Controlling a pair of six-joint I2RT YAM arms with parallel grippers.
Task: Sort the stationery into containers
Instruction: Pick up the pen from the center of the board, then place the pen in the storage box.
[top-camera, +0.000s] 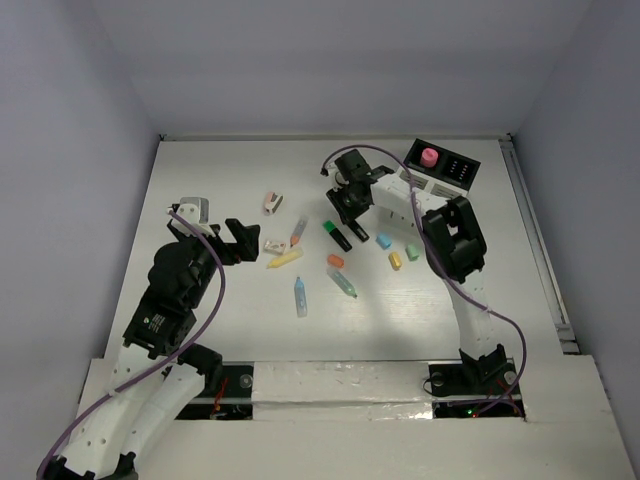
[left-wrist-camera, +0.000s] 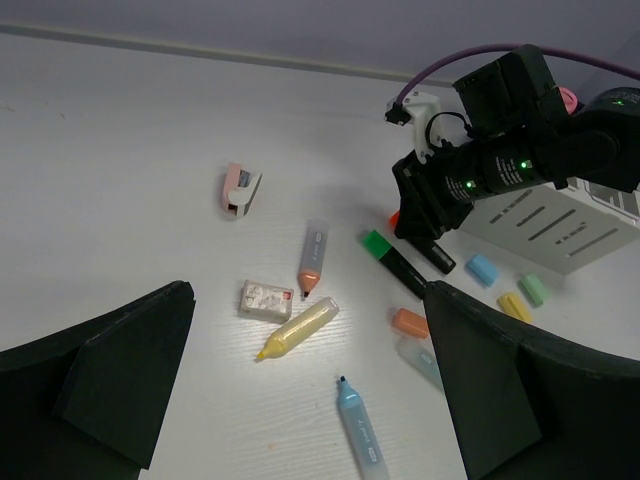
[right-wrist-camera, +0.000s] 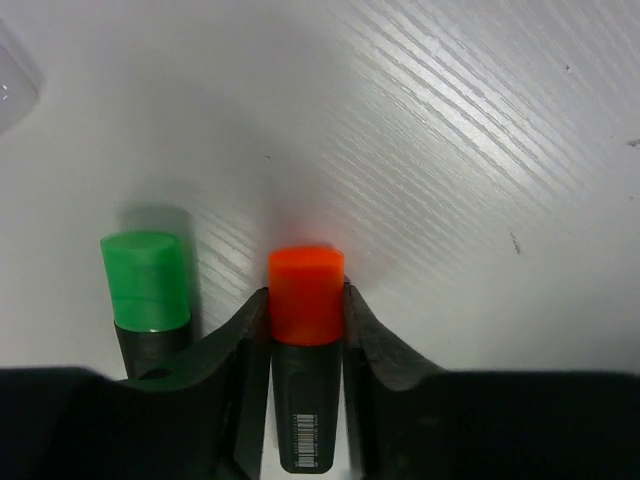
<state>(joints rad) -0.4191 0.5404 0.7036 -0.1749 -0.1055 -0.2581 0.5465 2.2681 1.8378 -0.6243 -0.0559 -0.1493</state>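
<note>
Tabletop (top-camera: 200, 200) white under you; your left claw (top-camera: 243, 240) hung spread wide near the yellow pen (top-camera: 285, 259), your right claw (top-camera: 348, 203) clamped the orange-capped highlighter (right-wrist-camera: 306, 290) squarely between its fingers, green-capped highlighter (right-wrist-camera: 147, 285) just beside.

The black plastic highlighter with an orange cap (right-wrist-camera: 305, 295) bore a white barcode print on its dark barrel, and the black plastic highlighter with a green cap (right-wrist-camera: 147, 280) had a bright, glossy green top. The white tabletop (right-wrist-camera: 450, 150) showed fine diagonal grain lines. The slatted plastic box (left-wrist-camera: 530, 240) was white with dark slits, and the round bottle cap (top-camera: 428, 158) was pink.
</note>
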